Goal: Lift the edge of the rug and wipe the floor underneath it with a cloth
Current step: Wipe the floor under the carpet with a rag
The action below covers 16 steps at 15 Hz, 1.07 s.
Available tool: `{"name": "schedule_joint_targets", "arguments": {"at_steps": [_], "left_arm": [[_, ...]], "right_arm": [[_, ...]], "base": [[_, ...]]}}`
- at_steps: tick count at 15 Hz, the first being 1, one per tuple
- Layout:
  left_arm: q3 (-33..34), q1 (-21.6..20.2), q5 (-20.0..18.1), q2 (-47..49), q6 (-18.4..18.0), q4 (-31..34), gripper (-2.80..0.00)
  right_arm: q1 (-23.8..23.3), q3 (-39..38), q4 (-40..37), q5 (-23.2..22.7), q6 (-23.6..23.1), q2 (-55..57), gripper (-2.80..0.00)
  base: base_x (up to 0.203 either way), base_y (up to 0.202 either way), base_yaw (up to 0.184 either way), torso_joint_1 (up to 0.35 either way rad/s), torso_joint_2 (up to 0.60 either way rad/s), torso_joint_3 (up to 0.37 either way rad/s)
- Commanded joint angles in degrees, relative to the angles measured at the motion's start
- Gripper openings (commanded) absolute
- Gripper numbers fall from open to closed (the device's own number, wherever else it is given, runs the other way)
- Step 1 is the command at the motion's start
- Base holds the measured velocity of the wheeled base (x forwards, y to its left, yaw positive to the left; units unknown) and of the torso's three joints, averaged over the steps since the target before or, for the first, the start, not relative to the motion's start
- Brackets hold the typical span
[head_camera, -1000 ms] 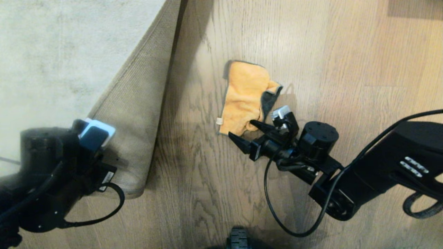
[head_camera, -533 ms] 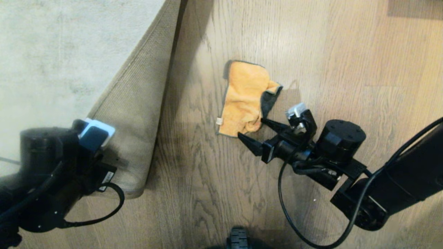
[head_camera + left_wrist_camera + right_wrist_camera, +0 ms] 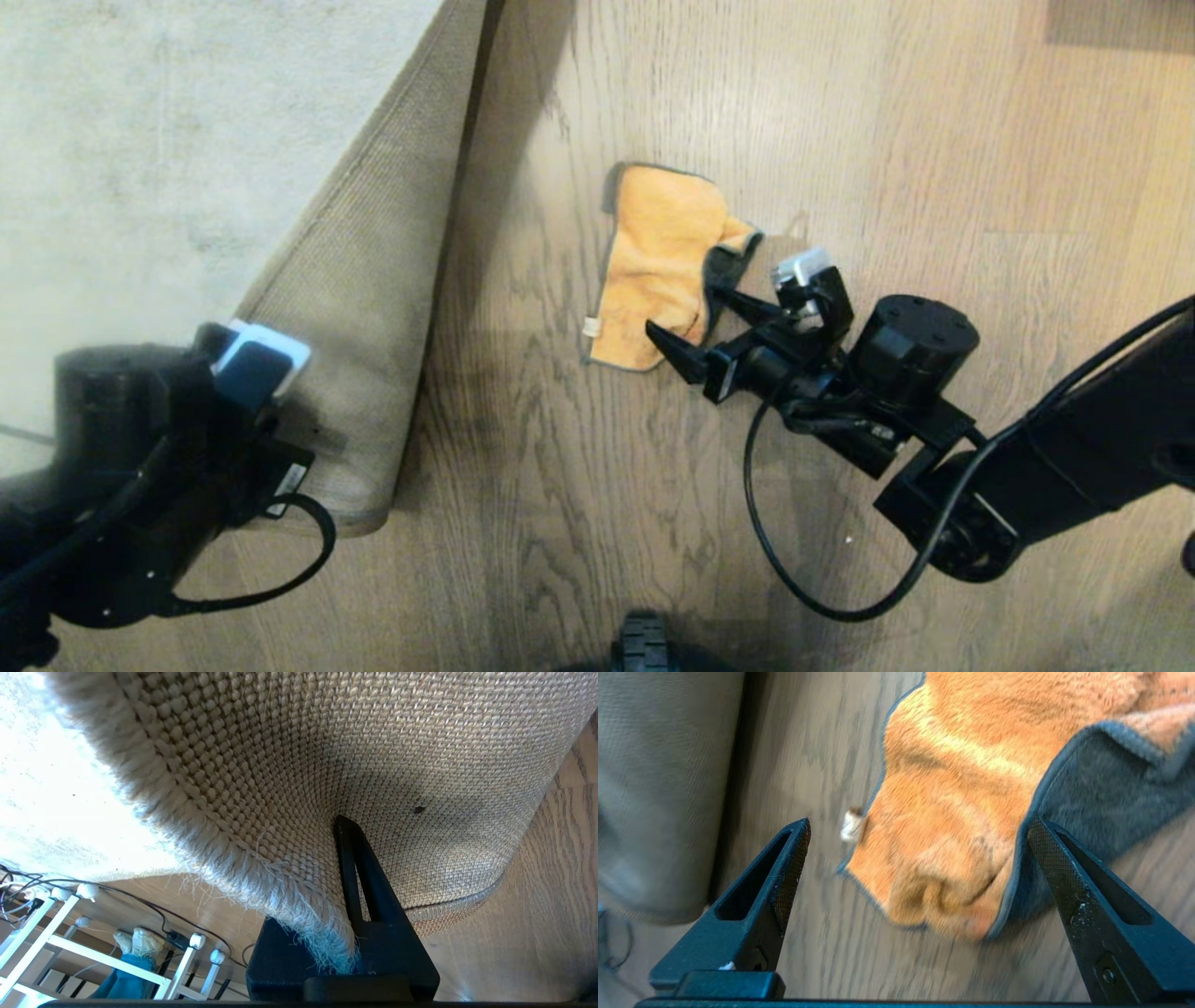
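One cloth point(image 3: 658, 266) on my screen, mustard-orange and fluffy, lying crumpled on the wood-plank floor point(image 3: 934, 140) to the right of the rug. Its long axis runs away from me and back, the far end flat, the near end bunched into a soft fold. A small white tag sticks out of its left side toward the rug, and on the right a flap is turned over to show the dark grey reverse.

My right gripper point(image 3: 693, 322) is right at that near end, jaws spread as wide as they go and gripping nothing; in the right wrist view one finger sits by the grey flap, the other over bare floor on the tag side, with the bunched fold between them. I can't tell whether the tips touch the fabric.

Over on the left, the rug edge point(image 3: 448, 215) is peeled up and folded back, tan woven-mesh backing facing me. My left gripper point(image 3: 348, 891) is clamped tight on the frayed corner, holding it clear of the boards. Beyond the rug I see a white rack point(image 3: 56, 933) and some cables.
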<state>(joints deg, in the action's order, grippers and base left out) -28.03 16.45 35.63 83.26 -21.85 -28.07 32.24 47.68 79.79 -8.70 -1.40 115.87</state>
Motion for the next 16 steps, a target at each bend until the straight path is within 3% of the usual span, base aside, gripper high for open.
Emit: {"name": "schedule_joint_targets", "arguments": {"at_steps": [1, 6, 10, 16], "left_arm": [[0.0, 0.0, 0.2, 0.0, -0.1, -0.2, -2.8], [0.0, 0.0, 0.7, 0.0, -0.1, -0.1, -2.8], [0.2, -0.1, 0.6, 0.1, -0.1, -0.1, -2.8], [0.0, -0.1, 0.8, 0.1, -0.1, -0.1, -2.8]], "right_arm": [[0.0, 1.9, 0.5, 0.1, -0.5, 1.9, 0.0], [0.1, 1.3, 1.0, 0.2, -2.5, -0.8, 0.0], [0.6, -3.8, 1.4, 0.0, -4.9, -4.1, 0.0], [0.2, -4.8, 1.5, 0.0, -5.5, 0.3, 0.0]], "base": [[0.0, 0.0, 0.0, 0.0, 0.0, 0.0], [0.0, 0.0, 0.0, 0.0, 0.0, 0.0], [0.0, 0.0, 0.0, 0.0, 0.0, 0.0], [0.0, 0.0, 0.0, 0.0, 0.0, 0.0]]}}
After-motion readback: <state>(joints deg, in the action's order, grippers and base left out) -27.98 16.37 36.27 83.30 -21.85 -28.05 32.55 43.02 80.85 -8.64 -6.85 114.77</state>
